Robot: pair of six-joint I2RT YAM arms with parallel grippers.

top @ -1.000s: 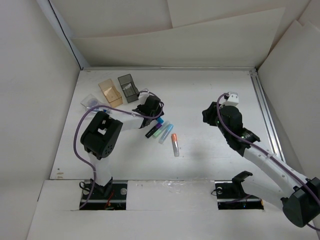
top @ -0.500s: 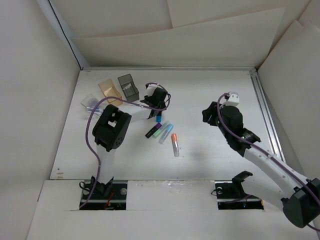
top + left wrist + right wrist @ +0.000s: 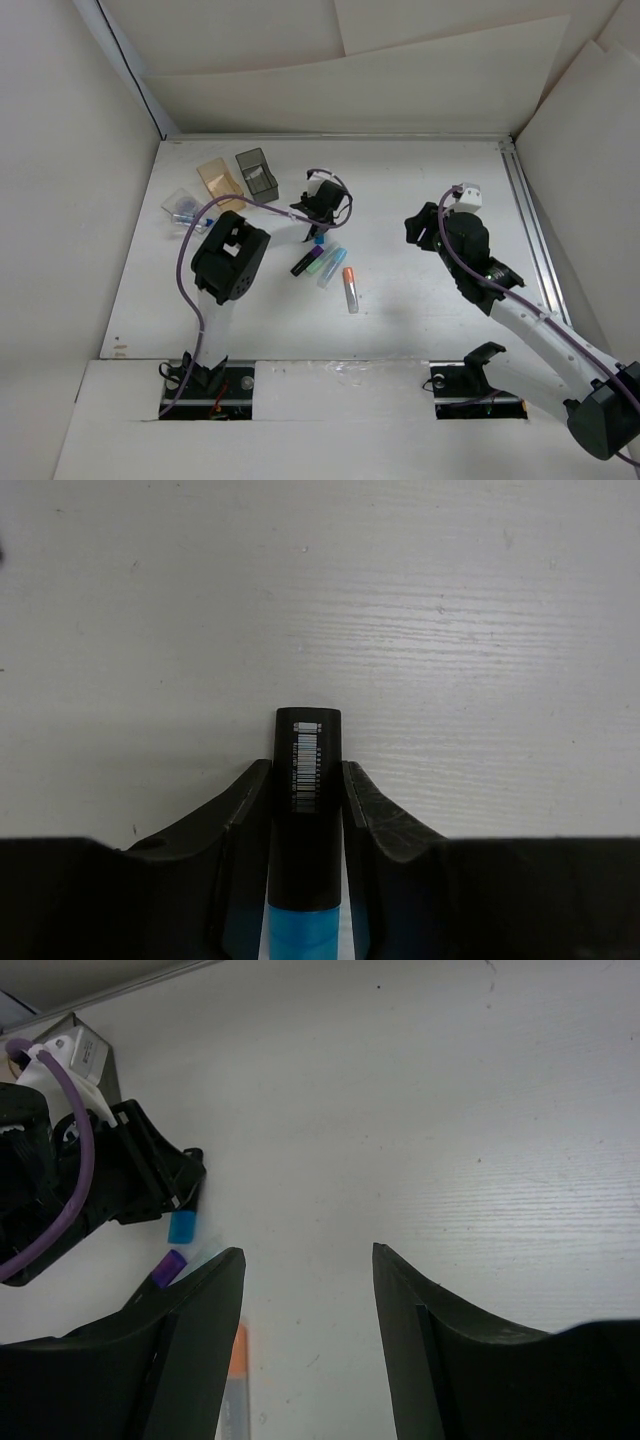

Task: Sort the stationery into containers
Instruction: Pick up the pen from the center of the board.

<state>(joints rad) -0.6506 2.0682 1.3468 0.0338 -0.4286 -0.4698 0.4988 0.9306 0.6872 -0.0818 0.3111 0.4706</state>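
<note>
One pen (image 3: 308,750), black-barrelled with a blue cap, is clamped in the left pincer (image 3: 305,780), whose jaws are closed tight against both its sides. Over the last second that arm's wrist has turned a little at the far side of the pile. The pen's blue end has hardly shifted in the top view, so the grip is made but the carry has not begun. Whether the pen is clear of the surface (image 3: 420,170) I cannot tell.

Just near of it in the pile lie a black-purple pen (image 3: 301,266), a green pen (image 3: 315,264), a light blue pen (image 3: 331,268) and an orange-capped tube (image 3: 350,288). The clear box (image 3: 180,206), amber box (image 3: 220,184) and grey box (image 3: 257,175) stand together well to the left.

The right pincer (image 3: 305,1280) hangs half open and empty off to the right, as it was a second ago. Next, in my judgement, comes a lift and a leftward carry to a box.
</note>
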